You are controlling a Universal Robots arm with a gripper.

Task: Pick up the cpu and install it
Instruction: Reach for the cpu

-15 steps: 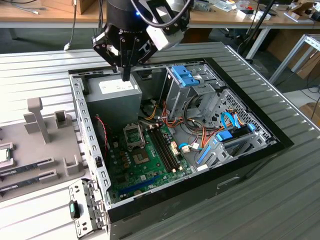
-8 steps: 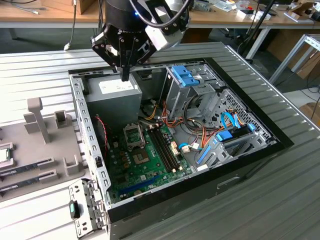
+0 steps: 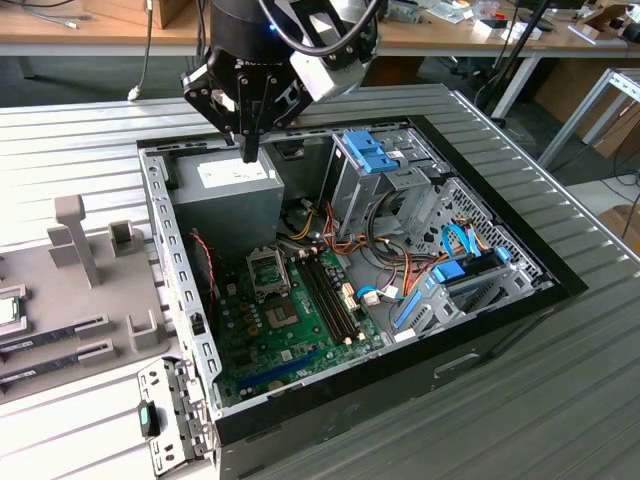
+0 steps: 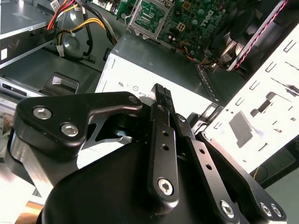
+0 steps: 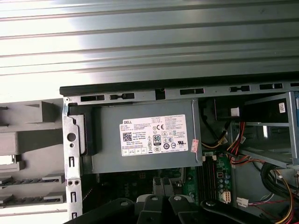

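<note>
Silver-topped with a thin green rim, the cpu [image 3: 7, 310] lies flat on the grey holder tray [image 3: 60, 290], right at the exterior view's left edge and partly cut off there. Nothing is touching it. Just beside it on the same tray, 2 long narrow memory sticks [image 3: 60, 330] rest in their slots, and grey upright blocks [image 3: 78, 235] stand behind them.

Move toward the exterior view's right and you reach the open computer case [image 3: 480, 320], lying on its side on the ribbed metal desk [image 3: 560, 400]. Down inside is the green motherboard [image 3: 270, 340], with a tangle of coloured cables [image 3: 400, 265] next to it and a blue drive bracket [image 3: 365, 150] at the far side. The grey power-supply box [image 3: 225, 195] fills the far corner of the case, its white label facing up.

And that is where the 1 arm is. The tool [image 3: 250, 150] hangs tip-down right over that box, well apart from the cpu. Its black fingers [image 4: 161, 100] are pressed together with nothing between them. In the second wrist view they point at the box [image 4: 154, 56], with the motherboard beyond. The first wrist view looks straight down on the box [image 5: 107, 158], the case rim and the ribbed desk past it.
</note>
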